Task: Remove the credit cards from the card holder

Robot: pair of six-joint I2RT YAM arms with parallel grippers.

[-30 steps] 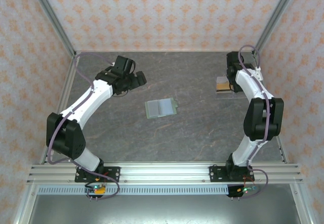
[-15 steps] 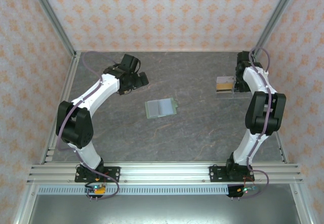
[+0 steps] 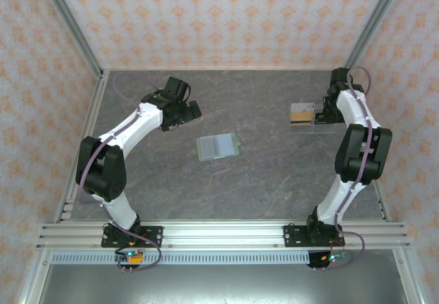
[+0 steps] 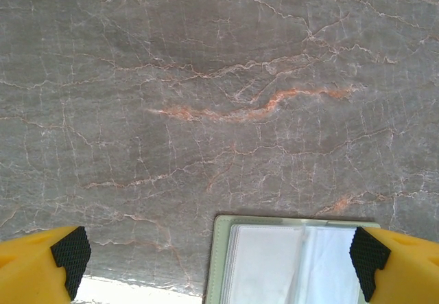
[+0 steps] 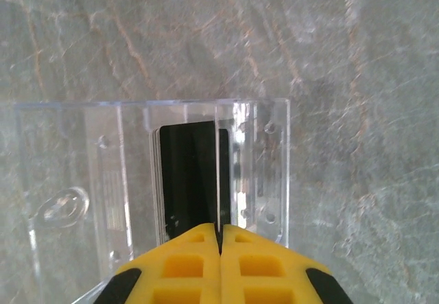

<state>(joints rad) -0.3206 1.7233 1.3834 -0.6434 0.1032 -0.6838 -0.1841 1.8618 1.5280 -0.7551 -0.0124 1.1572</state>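
On the grey table (image 3: 267, 180), seen from above:

Desk: What is sitting at centre?

Photographer: The holder (image 3: 219, 146) is lying open and flat, its pale pockets facing up. The left gripper (image 3: 188, 109) is hovering beyond it and to its left, jaws standing wide. From that wrist, the holder's (image 4: 295, 263) far edge is showing low between the two black pads (image 4: 70, 252).

Desk: And the cards?

Photographer: The cards (image 3: 300, 114) are resting in a clear tray (image 3: 305, 125), well to the holder's right and a little farther back, with an orange-yellow one facing up. The right gripper (image 3: 321, 117) is pointing at that tray from the side away from the holder, its jaws pressing together on the tray's thin clear wall. Its wrist camera is looking over the closed yellow fingers (image 5: 185, 263) at black cards (image 5: 185, 173) lying stacked inside the tray (image 5: 68, 146).
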